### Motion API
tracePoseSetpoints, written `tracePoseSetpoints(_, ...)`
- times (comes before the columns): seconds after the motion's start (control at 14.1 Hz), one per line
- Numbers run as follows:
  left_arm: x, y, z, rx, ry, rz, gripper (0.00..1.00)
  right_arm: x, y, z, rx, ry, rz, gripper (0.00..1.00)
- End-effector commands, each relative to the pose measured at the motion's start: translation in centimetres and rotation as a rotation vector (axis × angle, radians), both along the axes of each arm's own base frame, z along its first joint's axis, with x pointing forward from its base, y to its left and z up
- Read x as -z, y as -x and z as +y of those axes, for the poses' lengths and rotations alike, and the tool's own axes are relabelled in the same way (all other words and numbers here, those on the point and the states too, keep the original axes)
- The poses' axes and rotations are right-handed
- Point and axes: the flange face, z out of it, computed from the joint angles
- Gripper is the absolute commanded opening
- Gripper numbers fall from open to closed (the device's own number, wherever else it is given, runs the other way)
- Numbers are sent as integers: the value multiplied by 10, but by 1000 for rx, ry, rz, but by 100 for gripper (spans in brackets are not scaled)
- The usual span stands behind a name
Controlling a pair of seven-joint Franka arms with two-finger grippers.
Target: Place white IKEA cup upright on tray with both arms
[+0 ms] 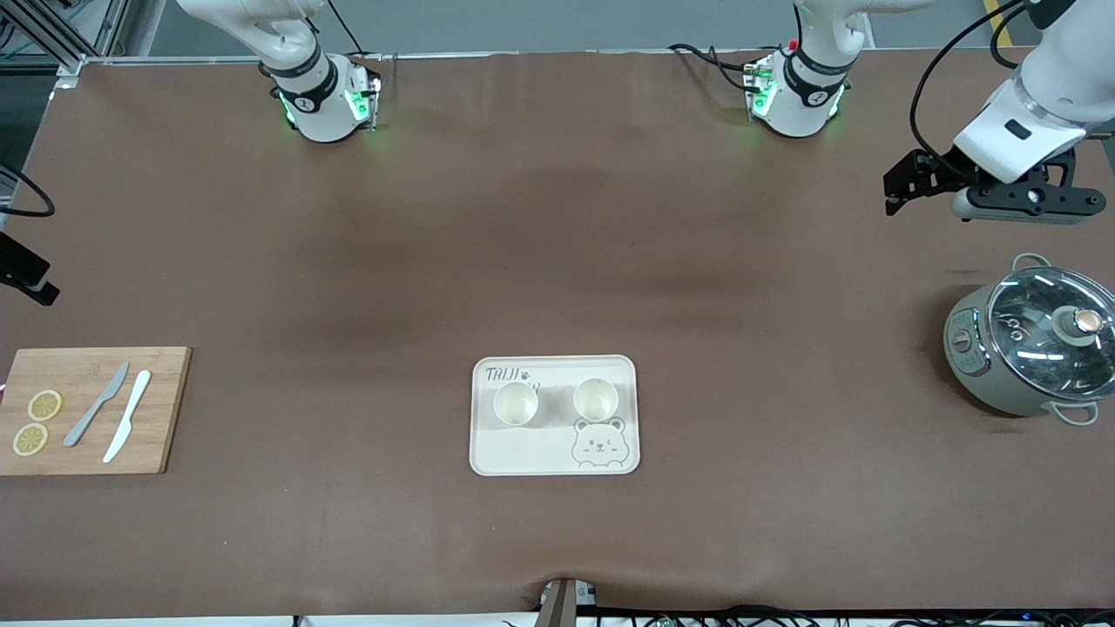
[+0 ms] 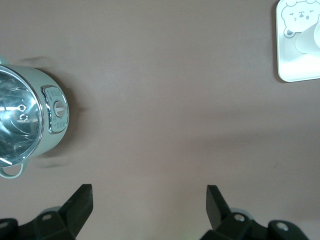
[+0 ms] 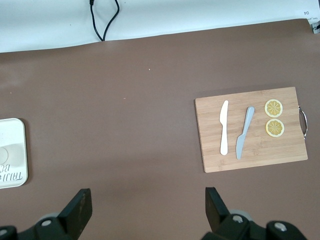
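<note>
Two white cups [image 1: 516,403] [image 1: 596,399] stand upright side by side on the cream bear tray [image 1: 540,448], in the middle of the table near the front camera. My left gripper [image 1: 902,187] hangs open and empty in the air at the left arm's end of the table, over bare mat near a pot. Its wrist view shows the open gripper [image 2: 149,192], a corner of the tray [image 2: 295,70] and part of a cup [image 2: 312,40]. My right gripper [image 3: 147,195] is open and empty over bare mat. Only a black part of it [image 1: 30,280] shows in the front view.
A pale green pot with a glass lid [image 1: 1032,348] stands at the left arm's end, also in the left wrist view [image 2: 25,120]. A wooden cutting board [image 1: 91,409] with two knives and two lemon slices lies at the right arm's end, also in the right wrist view [image 3: 250,130].
</note>
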Motion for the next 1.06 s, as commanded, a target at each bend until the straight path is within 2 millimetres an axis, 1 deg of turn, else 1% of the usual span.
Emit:
tracePoseSetpoints(0.0,-6,11,2,-19,19,-2,100,-6,3,-3,11,-13,-2,100)
tracePoseSetpoints(0.43,-7,10,3,-27,23,-8,100,-9,3,-2,12,-14,-12,100)
tracePoseSetpoints(0.57,-6,8,19,-67,51,-3,100,-11,2,-3,15,-11,-21,100)
tracePoseSetpoints(0.78,-6,8,21,-64,62,-4,100,-11,2,-3,15,-11,-21,100)
tracePoseSetpoints(0.99,-2,7,21,-55,61,8,100,-11,1,0,11,-13,-23,100)
